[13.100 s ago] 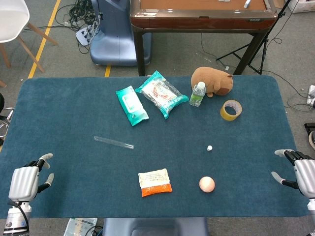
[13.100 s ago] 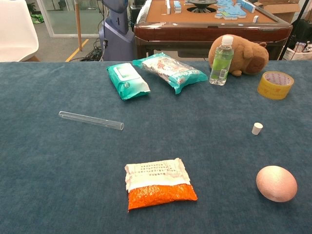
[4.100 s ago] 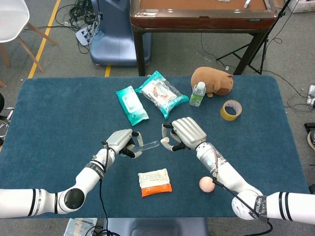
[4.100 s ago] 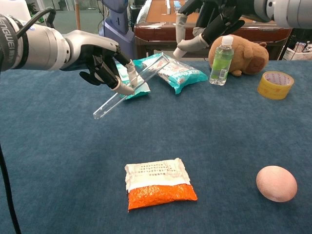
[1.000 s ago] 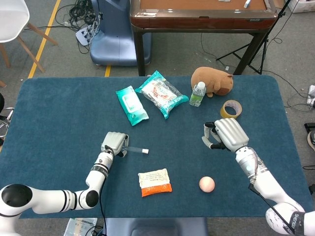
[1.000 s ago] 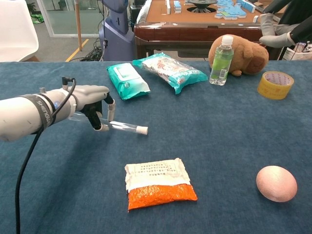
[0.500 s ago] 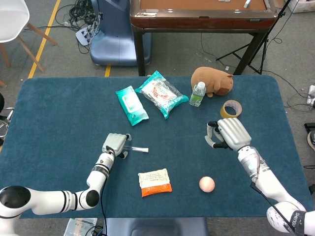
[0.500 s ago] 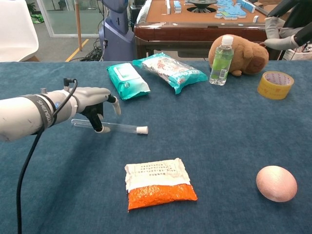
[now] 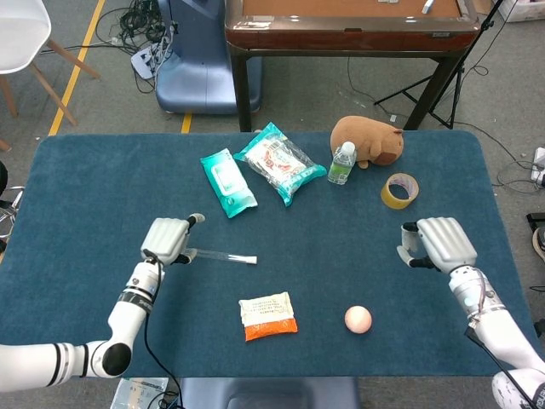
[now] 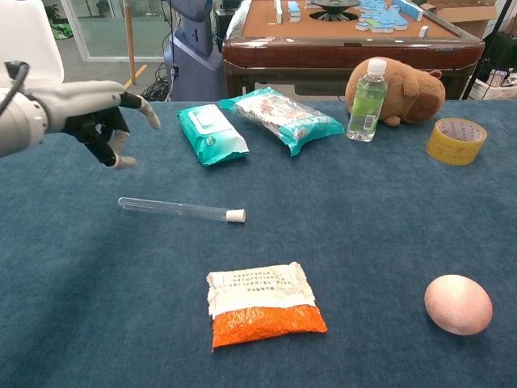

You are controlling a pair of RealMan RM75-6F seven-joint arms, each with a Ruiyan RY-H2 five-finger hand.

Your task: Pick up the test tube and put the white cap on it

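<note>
Left hand (image 10: 101, 113) hung above the bench (image 9: 85, 187), fingers (image 10: 148, 114) spread, holding nothing. Test tube (image 10: 174, 210) lay flat just below and right of those fingers, apart from them, white cap (image 10: 235, 216) fitted on its right end. Orange packet (image 10: 262, 303) lay nearer the front edge; wet-wipes pack (image 10: 212, 133) and snack bag (image 10: 283, 117) behind. Pink egg (image 9: 358, 319) front right. Right hand (image 9: 438, 244) at far right, fingers loosely curled, holding nothing; tape roll (image 9: 399, 190) behind it.

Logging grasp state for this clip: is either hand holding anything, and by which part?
Nothing is held. The capped test tube lies on the table; left hand and right hand are open.
</note>
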